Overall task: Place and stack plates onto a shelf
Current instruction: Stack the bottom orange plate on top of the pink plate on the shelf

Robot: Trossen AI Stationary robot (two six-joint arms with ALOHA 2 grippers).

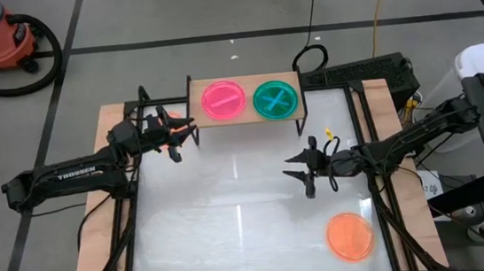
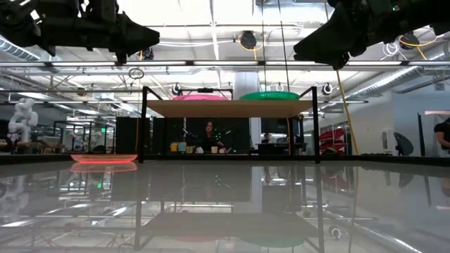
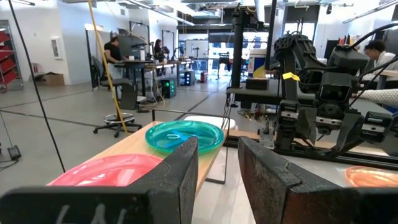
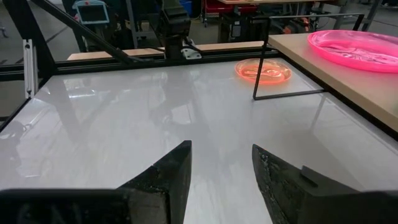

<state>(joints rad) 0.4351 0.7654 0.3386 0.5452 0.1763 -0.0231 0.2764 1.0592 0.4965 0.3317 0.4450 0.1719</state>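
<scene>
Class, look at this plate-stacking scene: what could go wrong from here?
1. The orange plate lies flat on the glossy table. The open right gripper may slide it instead of catching its rim.
2. The pink plate and green plate fill most of the shelf, so a poorly centred stack could slip off.
3. The open left gripper hovers close to the shelf's end and could bump it.
</scene>
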